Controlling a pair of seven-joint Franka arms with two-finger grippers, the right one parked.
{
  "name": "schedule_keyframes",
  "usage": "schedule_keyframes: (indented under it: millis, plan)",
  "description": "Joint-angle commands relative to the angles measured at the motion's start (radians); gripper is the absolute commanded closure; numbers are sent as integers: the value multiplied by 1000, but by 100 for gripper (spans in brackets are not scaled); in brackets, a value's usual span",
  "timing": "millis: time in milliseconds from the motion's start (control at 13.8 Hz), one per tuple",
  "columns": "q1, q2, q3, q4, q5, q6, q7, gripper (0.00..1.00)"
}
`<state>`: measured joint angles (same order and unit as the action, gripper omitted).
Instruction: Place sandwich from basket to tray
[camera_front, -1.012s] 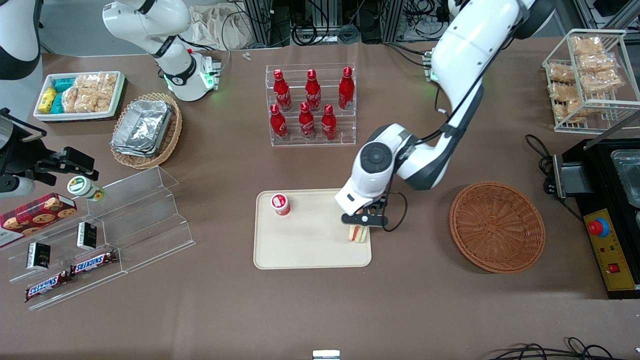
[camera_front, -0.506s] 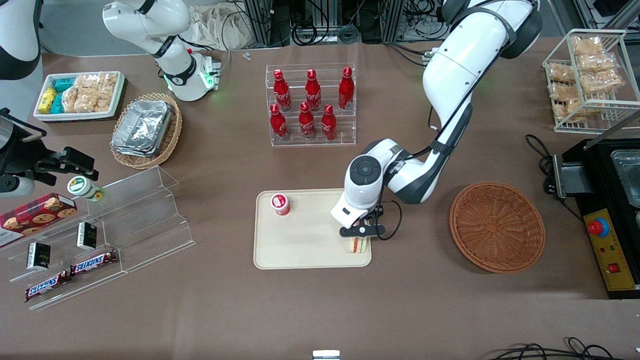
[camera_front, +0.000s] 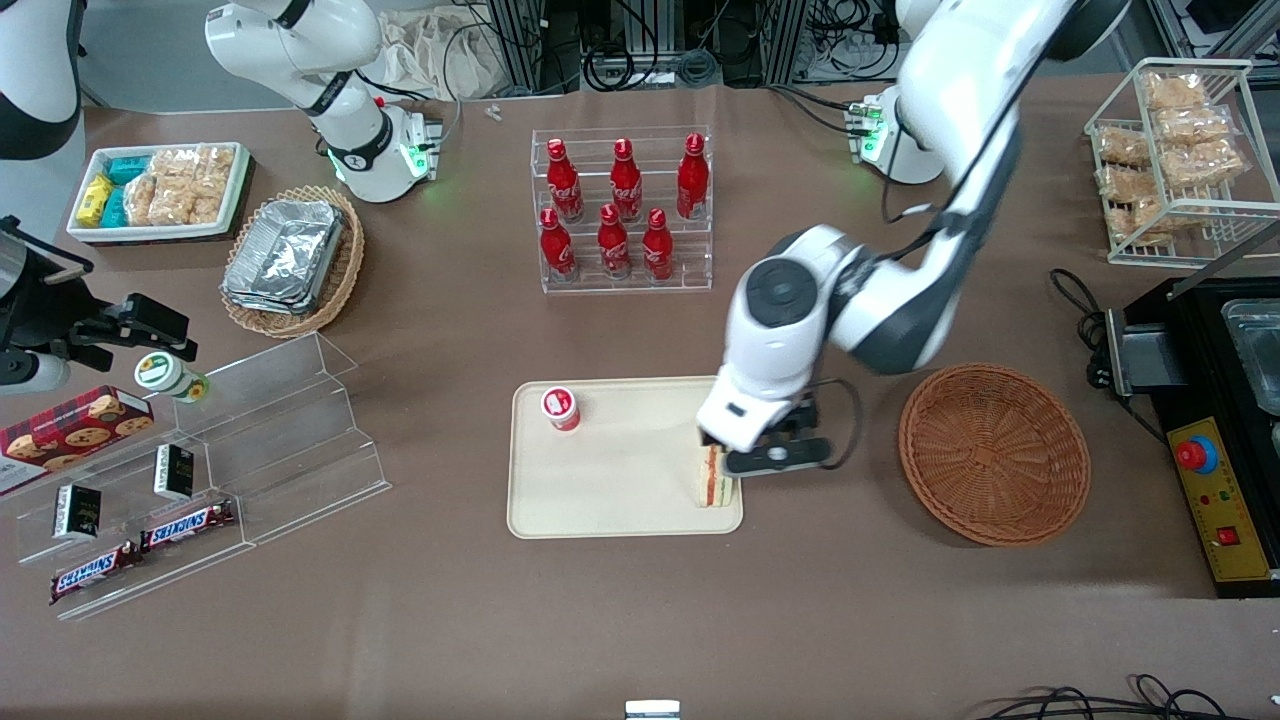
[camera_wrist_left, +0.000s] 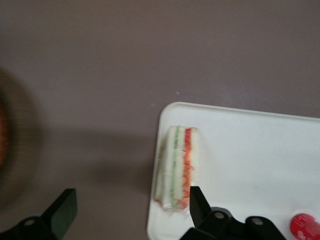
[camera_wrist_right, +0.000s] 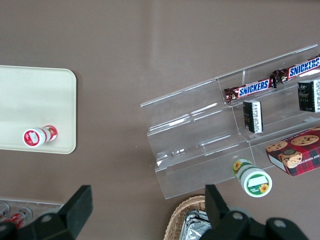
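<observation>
Pale triangular bread sandwich now rests on beige rectangular plastic tray, pincer open well above it; next, retreat clear of tray

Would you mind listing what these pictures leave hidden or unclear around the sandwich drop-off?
- Front view: the arm's wrist covers the tray corner and part of the sandwich.
- Front view: the end effector is seen from above, so its height over the sandwich cannot be judged.
- Left wrist view: the open end effector is cut off by the frame edge.
- Left wrist view: the basket shows only as a blurred dark sliver at the edge.
</observation>
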<state>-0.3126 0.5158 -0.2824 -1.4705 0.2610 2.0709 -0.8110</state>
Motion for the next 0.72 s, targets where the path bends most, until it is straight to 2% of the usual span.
schedule_keyframes:
  millis: [0,289,434,651]
  plan:
    - [111,-121,-18,-37,-133,-133,216,0]
    - [258,-239,-17,-43,-158,-305,409,0]
    - [338,-289,-17,-39,-222,-385,531,0]
    - [394,-364,-14,-13,-247,-492,566,0]
